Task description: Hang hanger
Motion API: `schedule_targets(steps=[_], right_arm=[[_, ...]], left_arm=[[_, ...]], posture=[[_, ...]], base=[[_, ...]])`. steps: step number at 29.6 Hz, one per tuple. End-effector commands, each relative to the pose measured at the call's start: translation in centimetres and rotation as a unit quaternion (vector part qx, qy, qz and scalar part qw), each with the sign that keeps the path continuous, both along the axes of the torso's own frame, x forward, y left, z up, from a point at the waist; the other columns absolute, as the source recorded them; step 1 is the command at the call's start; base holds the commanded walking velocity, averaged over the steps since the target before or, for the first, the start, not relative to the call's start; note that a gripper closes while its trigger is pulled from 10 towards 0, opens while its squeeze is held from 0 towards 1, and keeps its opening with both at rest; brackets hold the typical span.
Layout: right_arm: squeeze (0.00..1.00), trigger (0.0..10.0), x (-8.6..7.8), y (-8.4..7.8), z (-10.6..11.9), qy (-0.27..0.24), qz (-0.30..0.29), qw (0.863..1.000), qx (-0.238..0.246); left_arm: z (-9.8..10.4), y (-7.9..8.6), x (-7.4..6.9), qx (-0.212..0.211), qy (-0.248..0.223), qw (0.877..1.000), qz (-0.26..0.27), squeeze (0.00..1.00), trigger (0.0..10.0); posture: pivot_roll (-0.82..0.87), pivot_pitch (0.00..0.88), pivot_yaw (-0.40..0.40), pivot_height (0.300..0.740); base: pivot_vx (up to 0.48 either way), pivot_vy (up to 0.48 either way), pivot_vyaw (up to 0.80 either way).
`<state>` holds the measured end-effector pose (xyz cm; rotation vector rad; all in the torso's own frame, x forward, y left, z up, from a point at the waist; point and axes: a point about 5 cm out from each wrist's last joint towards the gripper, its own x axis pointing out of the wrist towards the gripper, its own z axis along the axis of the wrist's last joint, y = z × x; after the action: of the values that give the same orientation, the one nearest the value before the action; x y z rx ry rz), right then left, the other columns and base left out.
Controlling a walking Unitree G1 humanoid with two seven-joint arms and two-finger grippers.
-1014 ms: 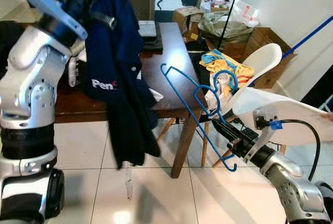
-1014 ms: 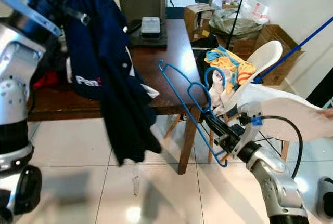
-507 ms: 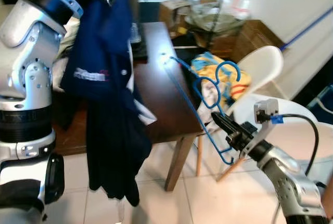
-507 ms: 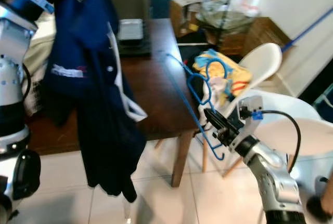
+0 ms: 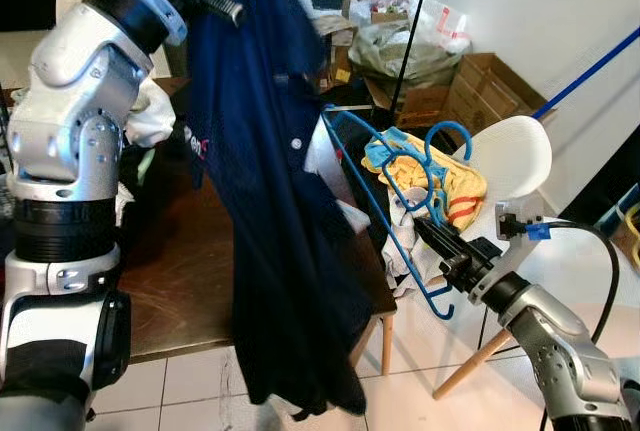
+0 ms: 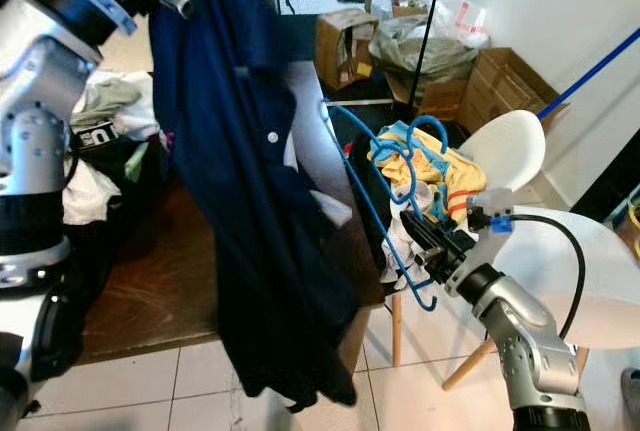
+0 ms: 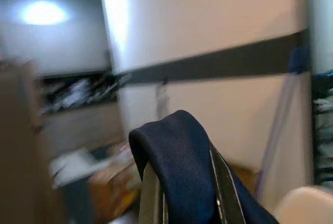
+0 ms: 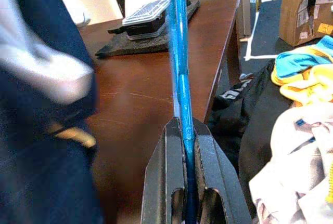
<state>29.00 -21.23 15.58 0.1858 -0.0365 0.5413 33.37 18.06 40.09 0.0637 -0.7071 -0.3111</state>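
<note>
Near right: right gripper (image 5: 452,263) pinches the blue hanger (image 5: 385,194) near the base of its hook, black fingers (image 8: 193,182) pressed tight on the plastic, seen edge-on in the right wrist view. Hanger held in the air, tilted, hook (image 5: 444,150) up and to the right, its long arm reaching left toward the shirt. It hangs on nothing.

Near centre: dark navy shirt (image 5: 275,201) with white lettering hangs long from high on the left, its hem close to the tiled floor (image 5: 190,396). Top of the garment is draped over the left gripper (image 7: 179,182); the fingers are closed on the navy cloth, pinching it.

Behind the shirt: dark wooden table (image 5: 185,271), clothes piled at its left end (image 6: 105,116).

Right, mid-distance: white chair (image 5: 520,156) carrying a yellow and blue cloth (image 5: 440,166) and pale garments.

Far: cardboard boxes (image 5: 490,96), a bulging plastic bag (image 5: 400,46), a blue pole (image 5: 590,71) leaning on the white wall.
</note>
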Motion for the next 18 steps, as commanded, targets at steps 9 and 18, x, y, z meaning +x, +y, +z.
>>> schedule_targets(steps=[9, 18], right_arm=[[0.0, 10.0, -0.2, -0.4, -0.4, 0.009, -0.009, 1.0, -0.011], [0.0, 10.0, -0.3, -0.4, -0.5, 0.014, -0.013, 1.0, -0.021]], left_arm=[[-9.3, 3.3, 3.4, 0.007, 0.173, 0.976, 0.13, 0.0, 10.0], [-14.1, 1.8, 4.0, 0.034, 0.26, 0.959, 0.105, 0.0, 10.0]], posture=[[0.05, 0.103, -0.021, 0.74], [0.05, 0.114, -0.019, 0.74]], base=[[0.0, 0.0, 0.0], [0.0, 0.0, 0.0]])
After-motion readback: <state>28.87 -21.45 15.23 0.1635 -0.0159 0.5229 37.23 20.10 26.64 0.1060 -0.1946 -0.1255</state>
